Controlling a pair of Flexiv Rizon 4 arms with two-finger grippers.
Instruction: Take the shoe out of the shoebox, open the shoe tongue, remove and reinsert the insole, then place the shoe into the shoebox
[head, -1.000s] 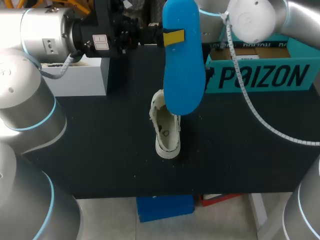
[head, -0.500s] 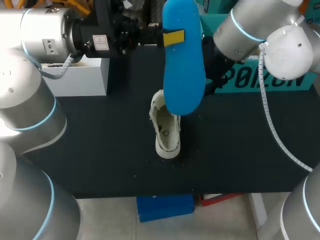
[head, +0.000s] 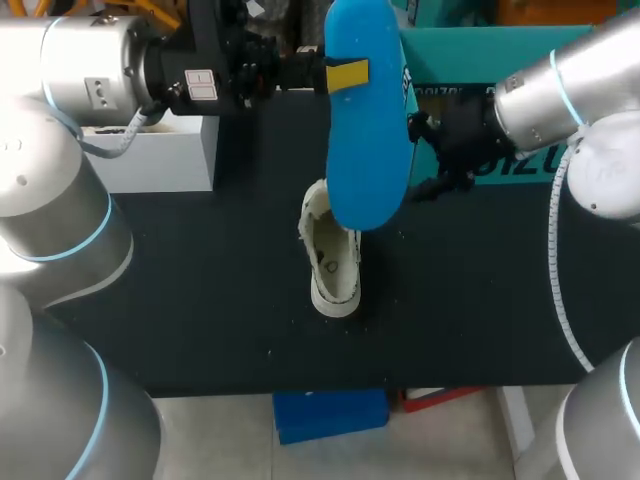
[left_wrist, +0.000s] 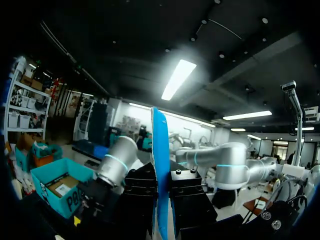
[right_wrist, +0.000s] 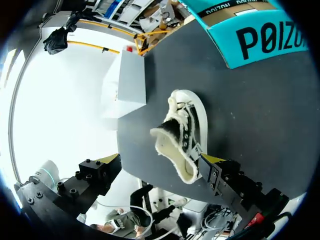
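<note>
1. Closest in, the shoe (head: 333, 268) sits sole-down on the dark table (head: 200, 300) with its opening facing up. Its long axis runs near-to-far with only a slight slant. The rounded heel end faces the front edge. The right wrist view shows the laced front and white toe rim pointing away, toward the gap between the two boxes at the back.
2. Above it is the blue insole (head: 368, 150), held up off the table. In the head view its long axis also runs near-to-far, roughly in line with the shoe. Its broad rounded end covers the shoe's far part, and the narrower end stretches toward the back.
3. The left gripper (head: 346, 75) comes in from the side and is clamped across the insole's narrower half, one yellow tip flat on the blue face. From the left wrist the insole shows edge-on, a thin upright blade pinched between the two black fingers, with both of them touching it.
4. The right gripper (head: 432, 158) hangs just beside the insole's opposite edge, in front of the shoebox; I cannot tell whether it touches. Its own wrist view shows the jaws spread wide, yellow tips well apart and nothing held. The shoe lies on the table ahead of them.
5. At the back, the teal shoebox (head: 455, 60) stands open at the far right behind the right arm. The white box (head: 150, 155) sits at the far left under the left arm.
</note>
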